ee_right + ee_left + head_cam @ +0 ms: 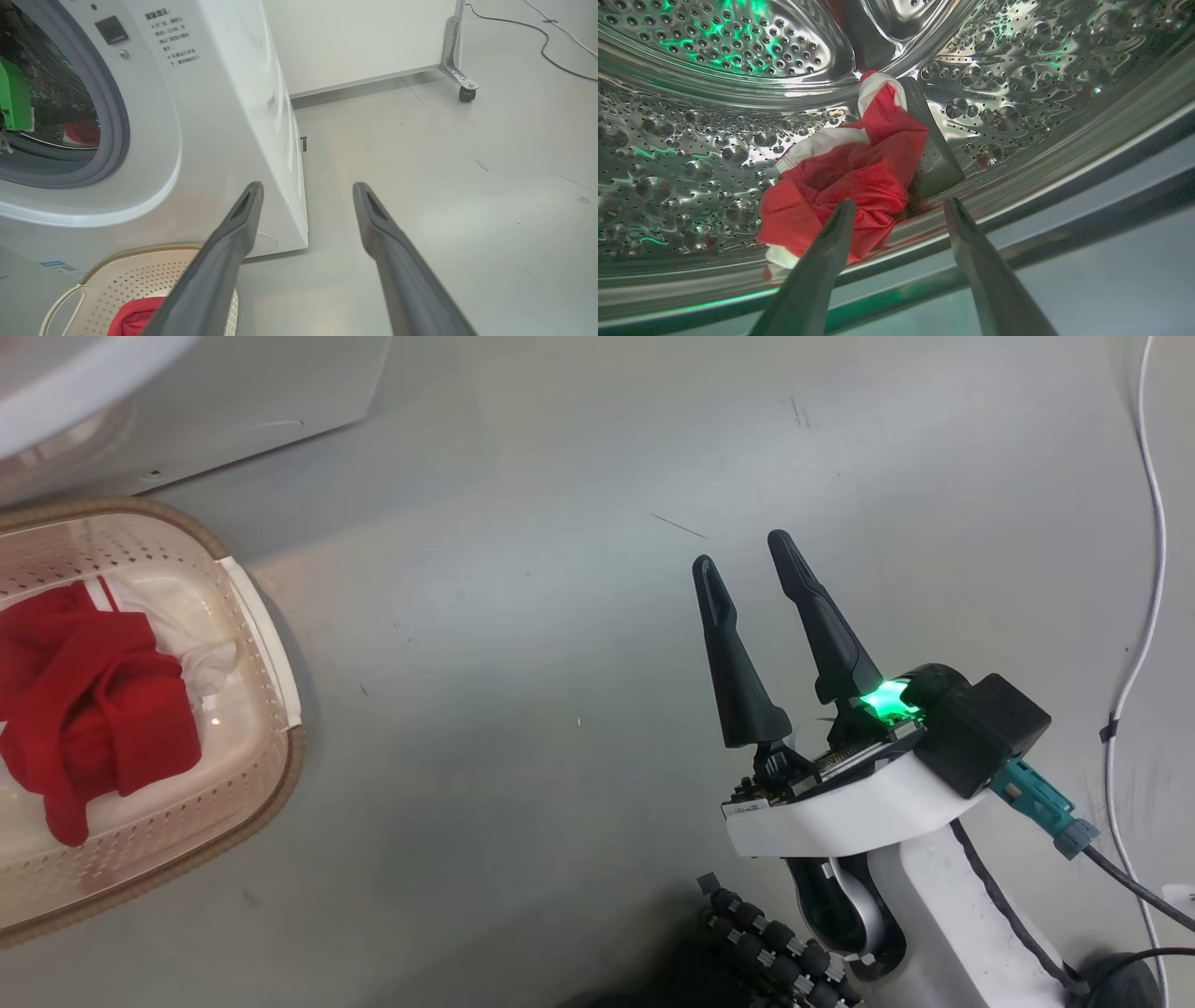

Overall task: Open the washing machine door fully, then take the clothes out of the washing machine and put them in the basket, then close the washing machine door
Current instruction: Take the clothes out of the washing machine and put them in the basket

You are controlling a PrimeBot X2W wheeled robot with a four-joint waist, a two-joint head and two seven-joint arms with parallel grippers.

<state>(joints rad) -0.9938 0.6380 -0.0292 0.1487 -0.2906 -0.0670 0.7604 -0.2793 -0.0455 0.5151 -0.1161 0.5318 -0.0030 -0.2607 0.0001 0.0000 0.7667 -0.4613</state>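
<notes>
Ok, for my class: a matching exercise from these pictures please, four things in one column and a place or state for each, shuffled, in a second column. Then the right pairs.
1. left gripper
2. right gripper
3. basket
4. white cable

A. lies on the floor near the head view's right edge
B. jaws open above bare floor
C. holds red clothes
D. jaws open at the steel drum's mouth, near a red and white garment

Pairs: 1-D, 2-B, 3-C, 4-A
</notes>
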